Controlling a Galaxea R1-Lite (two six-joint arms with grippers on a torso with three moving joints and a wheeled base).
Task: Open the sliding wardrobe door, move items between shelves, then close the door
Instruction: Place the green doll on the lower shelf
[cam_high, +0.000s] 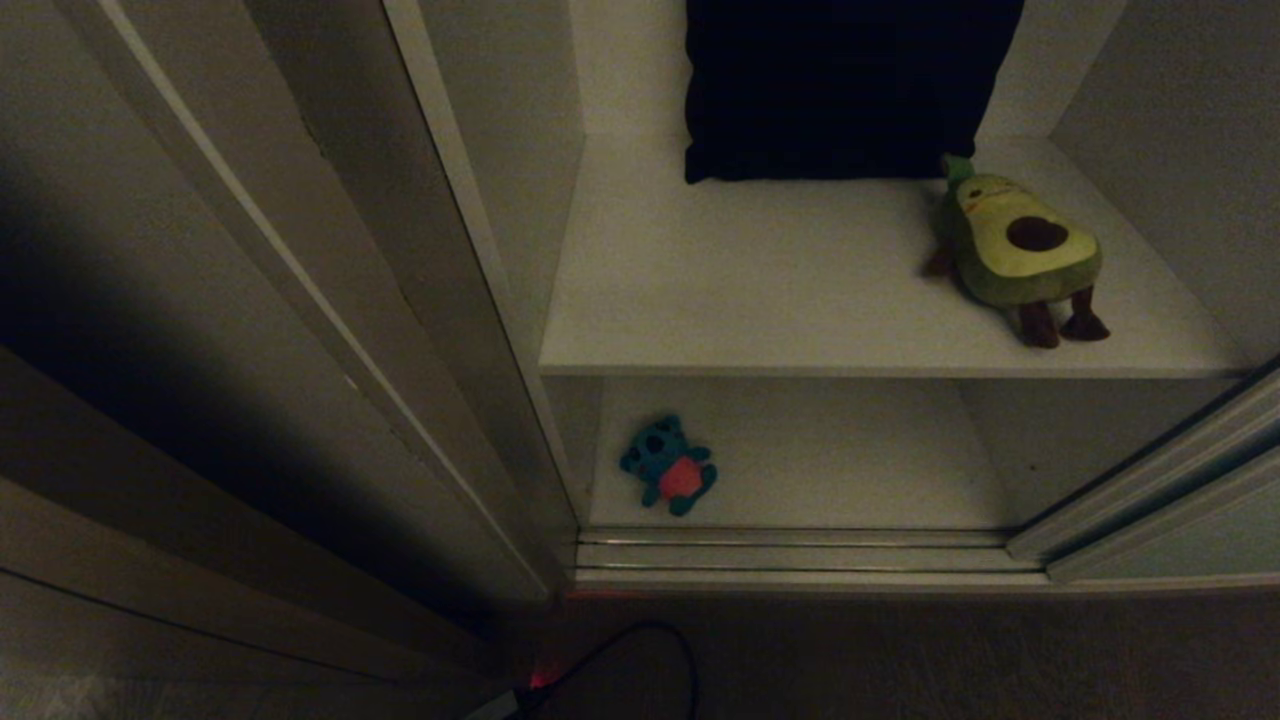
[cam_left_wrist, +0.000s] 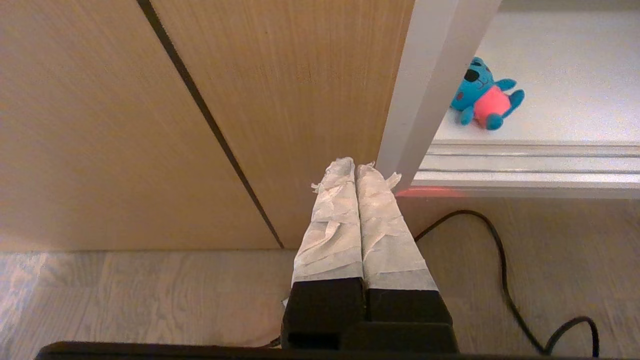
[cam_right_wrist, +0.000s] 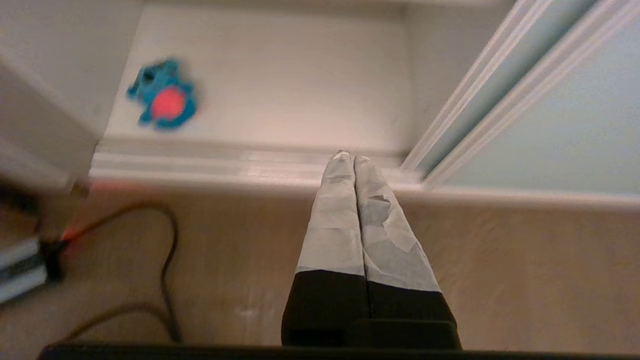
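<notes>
teal monster (cam_right_wrist: 165, 100) seemingly well beyond right jaws (cam_right_wrist: 349, 157)

The avocado toy (cam_high: 1020, 250) is lying on the upper white shelf (cam_high: 760, 300), beside a dark cloth (cam_high: 840, 90). The teal monster toy (cam_high: 670, 465) is lying on the lower shelf (cam_high: 850, 460) below.

The avocado toy (cam_high: 1018, 248) lies on the upper shelf (cam_high: 760, 300), the monster toy (cam_high: 670, 466) below.

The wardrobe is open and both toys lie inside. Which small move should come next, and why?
Probably open the right gripper and reach toward the teal toy on the lower shelf: its fingers are shut and empty, and the toy lies unobstructed.
</notes>
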